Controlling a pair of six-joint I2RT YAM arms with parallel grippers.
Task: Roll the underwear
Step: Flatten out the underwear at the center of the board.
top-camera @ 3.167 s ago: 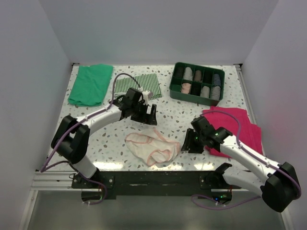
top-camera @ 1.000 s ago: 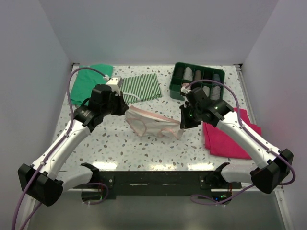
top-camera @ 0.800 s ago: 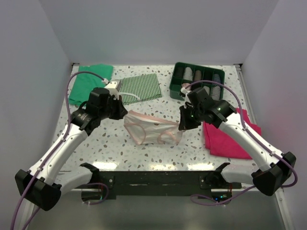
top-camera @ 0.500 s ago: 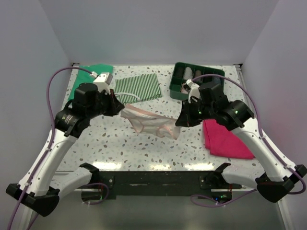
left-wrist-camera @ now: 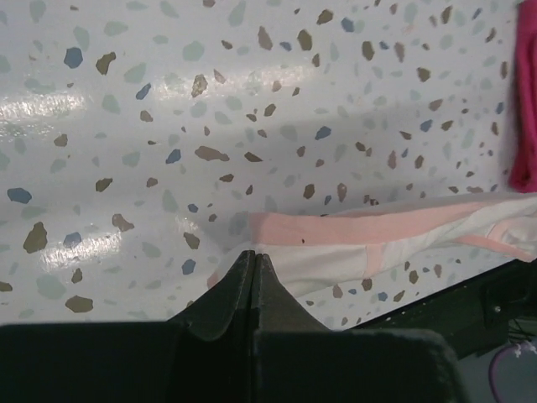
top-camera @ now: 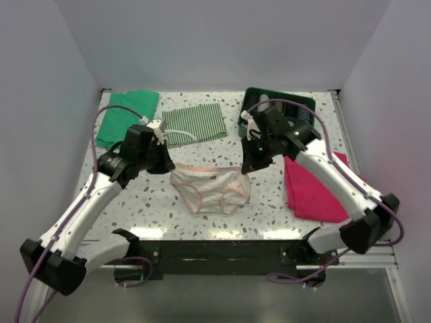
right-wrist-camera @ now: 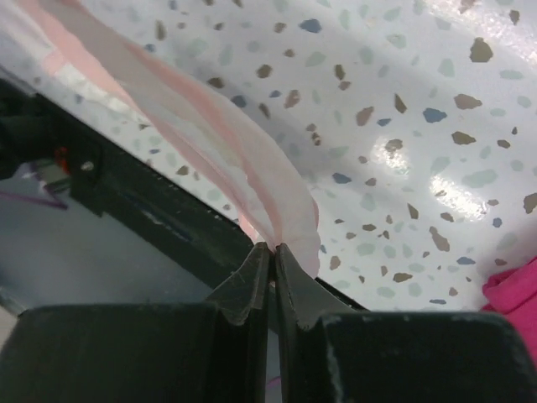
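The underwear is held spread between the two arms over the middle of the speckled table. Its waistband is stretched into a nearly straight line and its leg openings are turned toward the near edge. The left gripper is clamped on the left end of the waistband and the right gripper on the right end. Behind the garment a green-and-white striped cloth is laid flat, with a plain green cloth beside it in the far left corner. A green compartment tray stands at the far right, but much of it is covered by the right arm, so its contents cannot be made out. A magenta cloth lies to the right of the garment, apart from it and partly crossed by the same arm. In the left wrist view the fingers are seen pressed together to a point on the fabric, with the pink band running away from them to the right. In the right wrist view the fingers are seen shut on bunched pale folds, and a black rail at the near table edge shows beyond the fabric. From overhead the lower hem seems to rest on the table, though this cannot be settled.
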